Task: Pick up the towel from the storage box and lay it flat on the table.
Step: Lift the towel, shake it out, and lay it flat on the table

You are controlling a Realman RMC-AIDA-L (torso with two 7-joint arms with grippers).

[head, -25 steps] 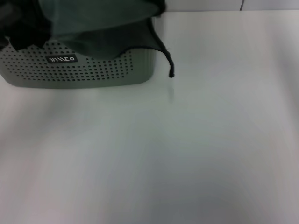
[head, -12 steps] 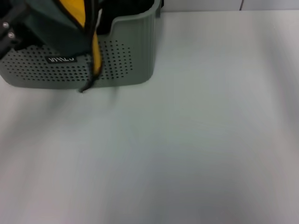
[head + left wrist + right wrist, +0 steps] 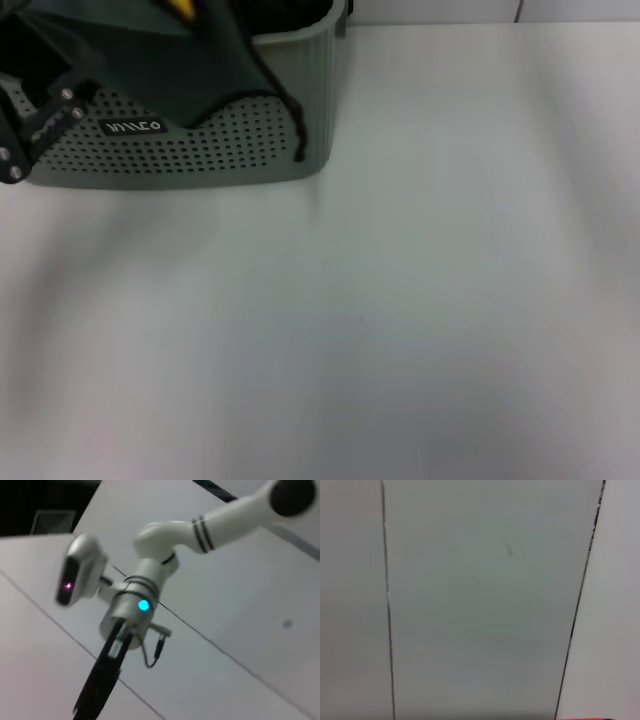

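Head view: box (image 3: 250,150) sits at the far left of the table (image 3: 420,300), its near wall facing the camera, black label (image 3: 135,127) toward its left end. Its right corner is rounded, and bare white tabletop runs from it to the right edge of the view and all the way forward.

Table surface is plain, smooth, white. A pale wall with one dark vertical seam lies beyond the far edge.

Towel (image 3: 190,60) hangs in the air in front of the box, dark grey-green side out, partly covering the perforated wall. Black stitched edging (image 3: 285,105) curves down the right side of the drape and ends low on the wall, above the tabletop. A small patch of yellow reverse (image 3: 183,8) shows at the top edge of the view. The upper part of the towel runs out of view.

Left gripper (image 3: 35,110): black hardware at the left edge, just beside the towel, in front of the box wall. Its claw is partly open; cannot tell whether it is clamped on cloth.

Left wrist view: the other arm (image 3: 200,530), white, against a panelled wall. Right wrist view: grey panels with seams only.
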